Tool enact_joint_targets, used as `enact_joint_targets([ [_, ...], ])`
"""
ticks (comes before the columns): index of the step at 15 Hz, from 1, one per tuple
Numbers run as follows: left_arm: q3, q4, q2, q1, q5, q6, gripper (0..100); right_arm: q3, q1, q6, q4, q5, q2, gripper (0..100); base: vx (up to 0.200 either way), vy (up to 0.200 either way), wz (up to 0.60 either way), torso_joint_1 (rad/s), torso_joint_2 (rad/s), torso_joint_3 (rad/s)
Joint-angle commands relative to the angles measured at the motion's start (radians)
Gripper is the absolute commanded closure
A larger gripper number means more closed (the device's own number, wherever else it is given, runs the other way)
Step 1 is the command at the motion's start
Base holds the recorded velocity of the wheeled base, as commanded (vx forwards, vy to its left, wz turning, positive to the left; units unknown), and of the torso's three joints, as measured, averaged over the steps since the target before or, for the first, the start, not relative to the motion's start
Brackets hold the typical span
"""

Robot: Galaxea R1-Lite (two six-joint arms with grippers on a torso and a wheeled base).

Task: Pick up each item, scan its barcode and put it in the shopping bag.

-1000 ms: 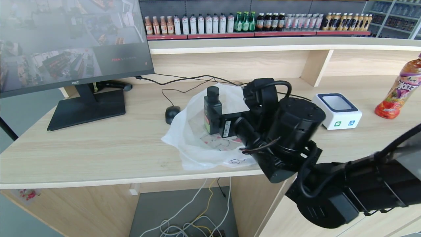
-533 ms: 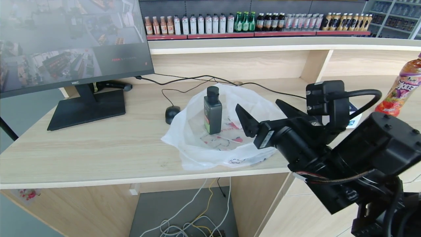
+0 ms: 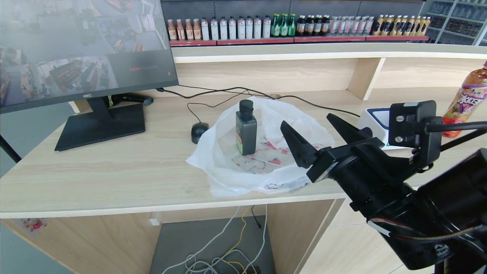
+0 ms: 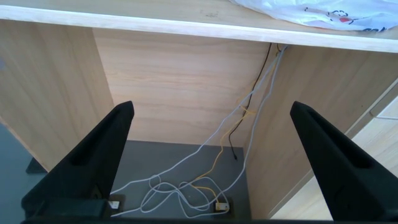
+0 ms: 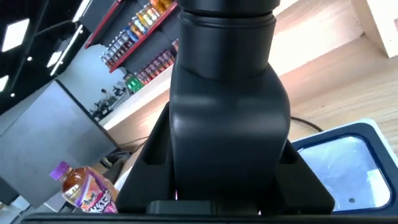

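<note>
A dark bottle (image 3: 245, 129) with a black cap stands upright inside the white shopping bag (image 3: 224, 167), which lies spread open on the wooden counter (image 3: 114, 167). To the right of the bag, my right gripper (image 3: 306, 120) hangs open and empty, its fingertips pointing towards the bag. Partly behind that arm sits a white barcode scanner (image 3: 374, 116), which the right wrist view also catches (image 5: 348, 162). A juice bottle (image 3: 466, 102) with a colourful label (image 5: 87, 186) stands at the counter's far right. Below the counter, my left gripper (image 4: 211, 104) is open with nothing in it; the bag's edge (image 4: 323, 12) shows above.
A monitor (image 3: 76, 49) on a black stand fills the counter's left. A black mouse (image 3: 199, 131) and its cable lie just left of the bag. A raised ledge runs along the back, with shelves of bottles (image 3: 296, 24) beyond. Loose cables (image 4: 205, 180) hang under the counter.
My right gripper let go of the dark bottle, leaving it standing in the bag, and drew back to the right with its fingers open.
</note>
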Motion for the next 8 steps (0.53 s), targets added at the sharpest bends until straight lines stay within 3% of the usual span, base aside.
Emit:
enact_joint_targets([
  [1,0.000,0.000,0.000,0.000,0.000,-0.001,0,0.016,0.034,-0.042,-0.001,0.001,-0.052,100,0.000,0.000,0.00,0.000,0.00,0.000],
  [3,0.000,0.000,0.000,0.000,0.000,-0.001,0,0.045,0.085,-0.159,-0.001,0.003,-0.090,100,0.000,0.000,0.00,0.000,0.00,0.000],
  [6,0.000,0.000,0.000,0.000,0.000,0.001,0,0.100,0.088,-0.346,-0.034,0.006,-0.096,100,0.000,0.000,0.00,0.000,0.00,0.000],
  [8,0.000,0.000,0.000,0.000,0.000,0.001,0,0.157,0.102,-0.432,-0.105,0.081,-0.099,100,0.000,0.000,0.00,0.000,0.00,0.000],
])
